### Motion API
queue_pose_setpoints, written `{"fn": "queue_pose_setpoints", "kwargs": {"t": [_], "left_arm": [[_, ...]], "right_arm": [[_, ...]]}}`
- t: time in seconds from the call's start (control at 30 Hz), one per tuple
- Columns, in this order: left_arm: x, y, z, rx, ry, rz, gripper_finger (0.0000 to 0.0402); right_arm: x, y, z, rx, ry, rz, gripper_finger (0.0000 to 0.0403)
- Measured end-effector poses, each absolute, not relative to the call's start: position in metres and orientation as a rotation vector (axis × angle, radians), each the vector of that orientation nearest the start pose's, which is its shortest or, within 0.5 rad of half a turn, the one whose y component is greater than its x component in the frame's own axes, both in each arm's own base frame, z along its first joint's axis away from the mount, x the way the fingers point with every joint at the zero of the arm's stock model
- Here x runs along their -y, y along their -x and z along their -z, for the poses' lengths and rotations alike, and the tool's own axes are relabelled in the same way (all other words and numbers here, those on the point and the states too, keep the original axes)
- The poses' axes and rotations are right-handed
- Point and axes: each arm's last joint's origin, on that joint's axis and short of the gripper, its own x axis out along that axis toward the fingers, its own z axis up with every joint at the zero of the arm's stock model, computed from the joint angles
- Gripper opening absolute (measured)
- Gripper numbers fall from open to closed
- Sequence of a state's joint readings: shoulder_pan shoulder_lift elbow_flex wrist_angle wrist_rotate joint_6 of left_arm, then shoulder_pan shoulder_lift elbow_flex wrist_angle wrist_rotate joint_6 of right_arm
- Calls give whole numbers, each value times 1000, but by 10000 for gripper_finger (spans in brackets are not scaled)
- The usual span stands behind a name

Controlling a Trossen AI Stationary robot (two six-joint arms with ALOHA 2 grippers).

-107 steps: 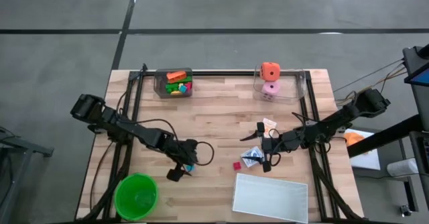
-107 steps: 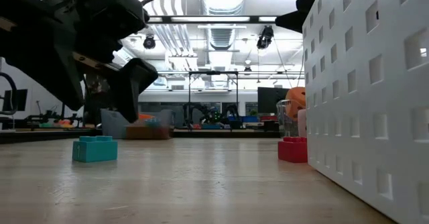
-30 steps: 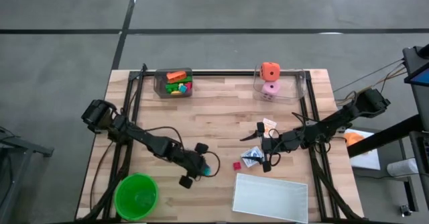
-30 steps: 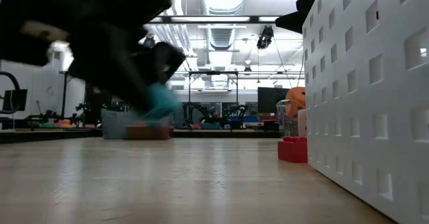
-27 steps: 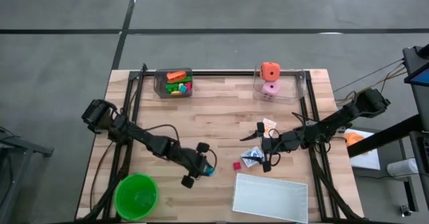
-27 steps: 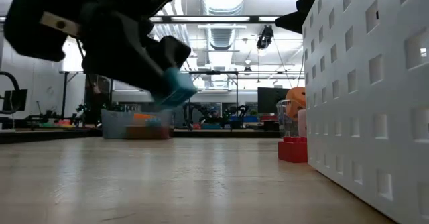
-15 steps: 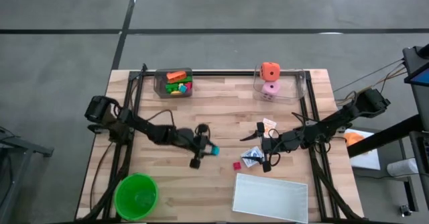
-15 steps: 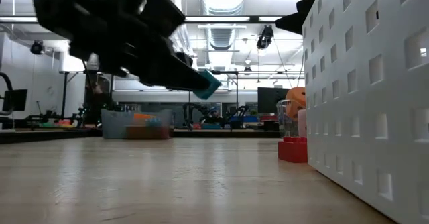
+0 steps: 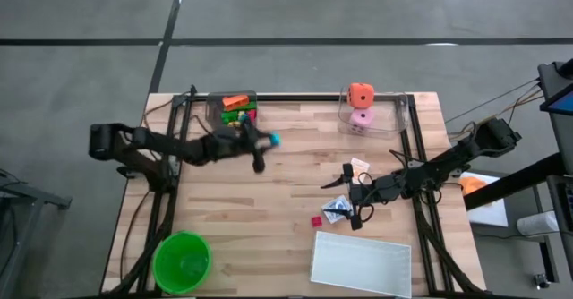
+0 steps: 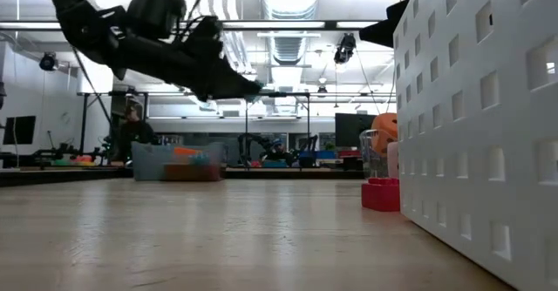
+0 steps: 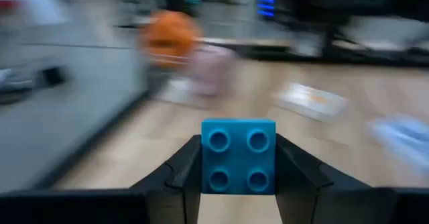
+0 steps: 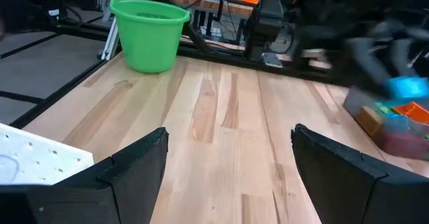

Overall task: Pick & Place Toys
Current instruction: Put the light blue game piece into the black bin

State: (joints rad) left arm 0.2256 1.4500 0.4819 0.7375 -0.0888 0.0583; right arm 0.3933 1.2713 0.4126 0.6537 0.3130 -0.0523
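Surveying from the high view: left claw (image 9: 267,140) raised over the far left part of the bench (image 9: 295,174), clamped on a teal brick (image 9: 275,140), just beside a clear bin (image 9: 232,111) at the far edge holding orange, green, yellow and pink pieces. Right claw (image 9: 356,211) raised over the bench's right half, fingers spread, gripping nothing; printed cards (image 9: 338,207) lie by it and a small red cube (image 9: 317,220) sits just to its left. A second clear bin (image 9: 369,115) at the far edge holds a pink dotted die (image 9: 362,119) with an orange holed cube (image 9: 361,94) on top. Green bowl (image 9: 182,261) at the near left corner; white tray (image 9: 361,263) at the near edge, right of centre. Low view: left arm aloft, red cube on the boards beside the tray's perforated wall. Left wrist view: teal brick pinched between both dark fingers, studs facing the camera. Right wrist view: fingers wide apart over bare boards, green bowl beyond.
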Motion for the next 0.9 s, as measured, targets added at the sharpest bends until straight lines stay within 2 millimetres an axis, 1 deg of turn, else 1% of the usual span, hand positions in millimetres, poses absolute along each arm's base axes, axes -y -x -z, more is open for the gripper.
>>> {"fn": "queue_pose_setpoints", "kwargs": {"t": [0.13, 0.27, 0.37, 0.47, 0.57, 0.9], "left_arm": [[-97, -237, -182, -205, 8, -499, 133], [-126, -217, -175, -234, 127, -647, 133], [-140, -206, -166, -293, 204, -730, 133], [-147, -200, -162, -325, 217, -797, 133], [-148, -198, -160, -346, 211, -854, 133], [-149, -195, -157, -399, 182, -904, 134]], "right_arm": [[-84, -226, -190, -191, 123, -85, 313], [-84, -226, -190, -189, 122, -85, 313], [-84, -226, -190, -189, 122, -85, 313], [-84, -226, -190, -189, 122, -85, 313], [-84, -226, -190, -189, 122, -85, 313], [-84, -226, -190, -189, 122, -85, 313]]}}
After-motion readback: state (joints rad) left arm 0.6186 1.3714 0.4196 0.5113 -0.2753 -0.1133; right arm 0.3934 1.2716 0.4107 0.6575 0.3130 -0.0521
